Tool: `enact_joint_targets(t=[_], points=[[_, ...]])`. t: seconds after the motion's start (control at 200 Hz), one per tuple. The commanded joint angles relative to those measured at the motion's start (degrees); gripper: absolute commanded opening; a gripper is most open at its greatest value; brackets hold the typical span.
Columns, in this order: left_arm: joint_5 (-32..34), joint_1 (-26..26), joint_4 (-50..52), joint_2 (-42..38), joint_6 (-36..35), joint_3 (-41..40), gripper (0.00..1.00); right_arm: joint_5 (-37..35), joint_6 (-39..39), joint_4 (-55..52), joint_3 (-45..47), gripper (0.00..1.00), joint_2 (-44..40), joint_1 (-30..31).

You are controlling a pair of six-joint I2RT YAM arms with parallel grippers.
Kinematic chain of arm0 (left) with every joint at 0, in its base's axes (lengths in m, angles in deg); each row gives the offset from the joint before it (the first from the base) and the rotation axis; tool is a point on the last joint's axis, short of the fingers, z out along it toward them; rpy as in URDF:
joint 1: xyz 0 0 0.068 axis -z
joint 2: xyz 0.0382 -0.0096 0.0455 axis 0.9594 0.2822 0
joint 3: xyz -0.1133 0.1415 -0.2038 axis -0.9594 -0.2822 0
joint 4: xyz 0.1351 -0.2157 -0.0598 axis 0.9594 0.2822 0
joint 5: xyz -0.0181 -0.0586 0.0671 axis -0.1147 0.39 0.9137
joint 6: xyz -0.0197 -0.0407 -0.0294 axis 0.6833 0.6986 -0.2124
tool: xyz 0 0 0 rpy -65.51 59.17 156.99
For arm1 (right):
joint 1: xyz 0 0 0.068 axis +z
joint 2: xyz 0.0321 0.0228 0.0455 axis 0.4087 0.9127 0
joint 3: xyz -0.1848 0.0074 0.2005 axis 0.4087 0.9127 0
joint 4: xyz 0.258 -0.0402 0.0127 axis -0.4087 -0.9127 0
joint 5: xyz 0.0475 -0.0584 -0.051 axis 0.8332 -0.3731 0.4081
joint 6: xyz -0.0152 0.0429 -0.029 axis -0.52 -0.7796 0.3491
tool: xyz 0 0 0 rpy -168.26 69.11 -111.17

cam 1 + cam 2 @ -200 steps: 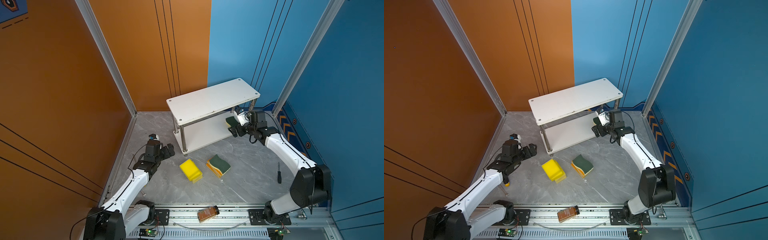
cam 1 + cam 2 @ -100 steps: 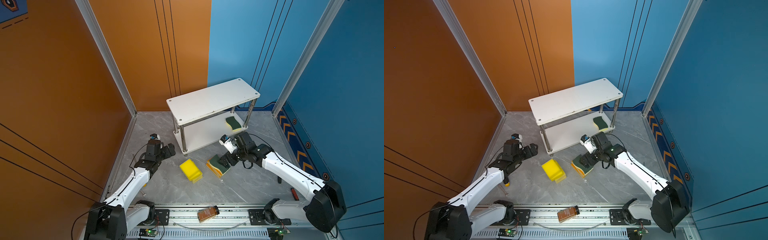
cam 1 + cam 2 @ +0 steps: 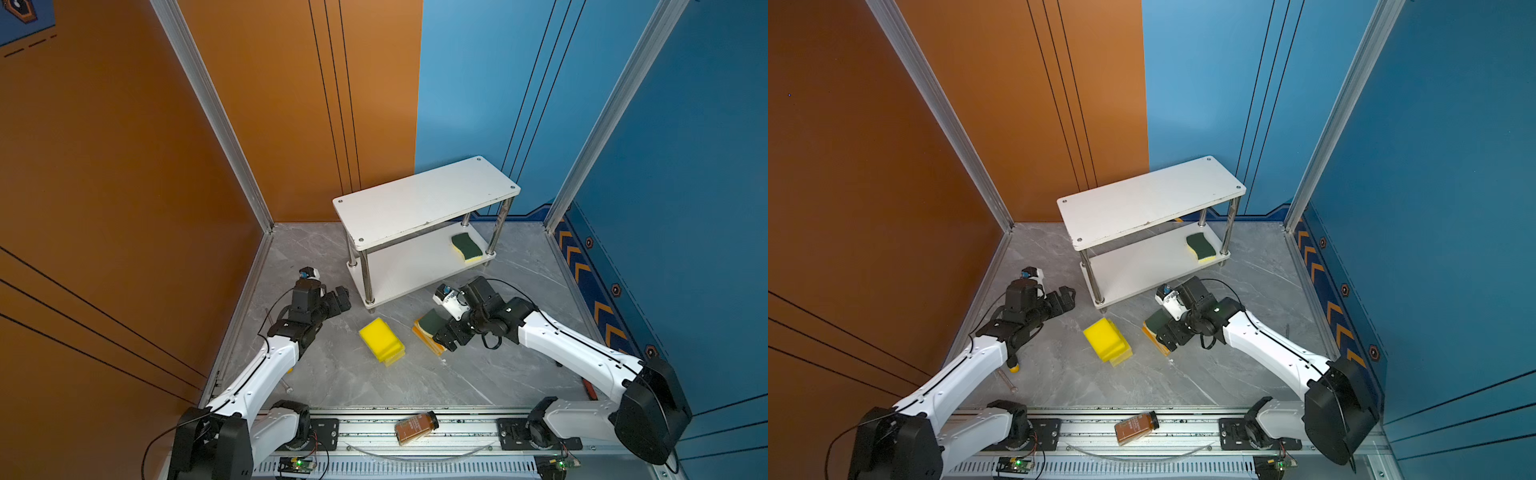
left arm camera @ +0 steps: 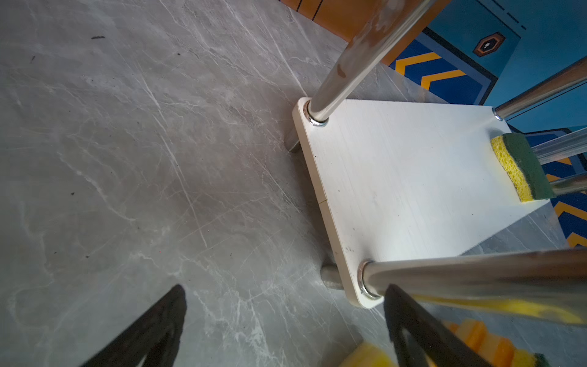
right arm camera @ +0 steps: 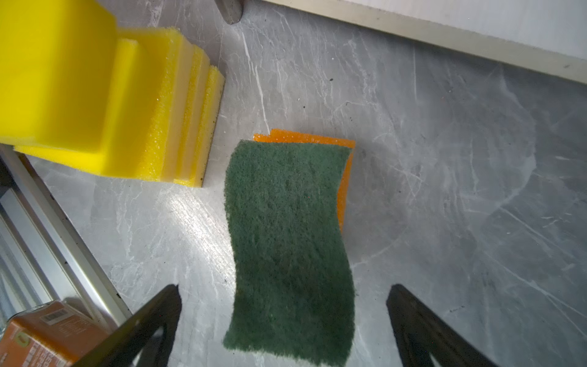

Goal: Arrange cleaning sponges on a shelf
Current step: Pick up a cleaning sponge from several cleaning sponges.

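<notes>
Hovering over green-topped sponge [image 5: 289, 248] just off the shelf [image 3: 424, 199]: your right gripper [image 5: 284, 287] gapes empty, sponge's long axis running between fingers [image 5: 168, 302].

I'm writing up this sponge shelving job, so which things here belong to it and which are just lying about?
Part of the job: shelf; green-topped sponge on its lower board; stack of yellow sponges; second green-topped sponge lying on the orange sponges.
Just lying about: brown bottle on the front rail; small tool with a yellow end beside the left arm.
</notes>
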Motion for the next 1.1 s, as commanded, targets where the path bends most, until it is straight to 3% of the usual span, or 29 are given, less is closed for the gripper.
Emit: enact_joint_targets(t=[0.0, 0.29, 0.706, 1.097], points=[[-0.8, -0.3, 0.4, -0.6, 0.3, -0.7, 0.98, -4.2, -0.5, 2.8, 1.3, 1.0, 0.8, 0.9], [-0.5, -0.3, 0.7, -0.7, 0.3, -0.9, 0.98, -5.6, 0.5, 5.5, 2.2, 0.99, 2.7, 0.9], [-0.1, -0.4, 1.6, -0.6, -0.3, -0.6, 0.98, -1.9, 0.9, 7.0, 2.6, 0.88, 6.7, -0.4], [-0.6, -0.4, 0.9, 0.6, -0.1, -0.6, 0.98, -1.6, 0.6, 7.0, 2.7, 0.75, 4.4, -1.0]])
